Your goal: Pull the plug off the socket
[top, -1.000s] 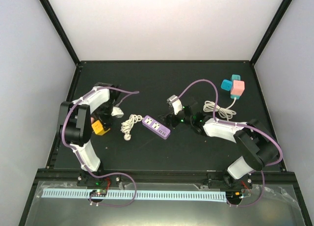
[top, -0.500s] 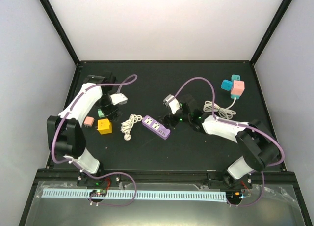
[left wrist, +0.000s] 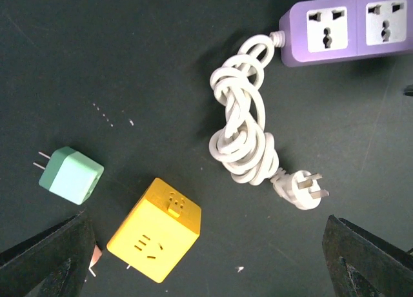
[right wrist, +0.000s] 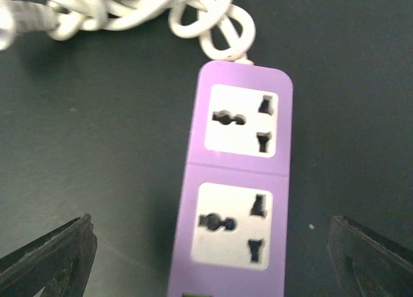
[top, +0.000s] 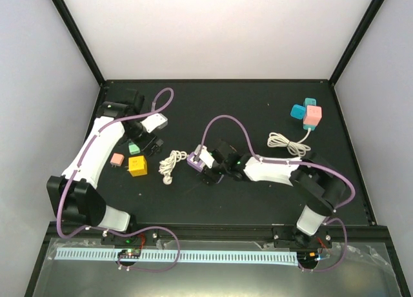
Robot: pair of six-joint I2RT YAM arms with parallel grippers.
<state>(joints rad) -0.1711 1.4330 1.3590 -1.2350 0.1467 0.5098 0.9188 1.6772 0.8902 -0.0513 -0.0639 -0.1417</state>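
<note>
A purple socket strip point(right wrist: 239, 187) lies flat with both outlets empty, and my open right gripper point(right wrist: 208, 261) hovers over it, one finger on each side. Seen from above, the right gripper point(top: 210, 168) covers most of the strip point(top: 193, 159). The strip's white cable point(left wrist: 242, 126) is coiled and ends in a loose white plug point(left wrist: 300, 190). Higher up, my left gripper point(left wrist: 206, 265) is open over a yellow cube socket point(left wrist: 155, 229) and holds nothing. A green plug point(left wrist: 70, 174) lies free beside the cube. From above, the left gripper point(top: 144, 144) is behind the cube point(top: 137, 165).
A small pink plug point(top: 117, 159) lies left of the yellow cube. At the back right, a teal cube point(top: 299, 110) and a pink cube point(top: 313, 116) sit joined, with a second coiled white cable point(top: 286, 143). Black frame rails border the dark table.
My left gripper rose off the yellow cube and drew back, uncovering the green and pink plugs. My right gripper slid left onto the purple strip.
</note>
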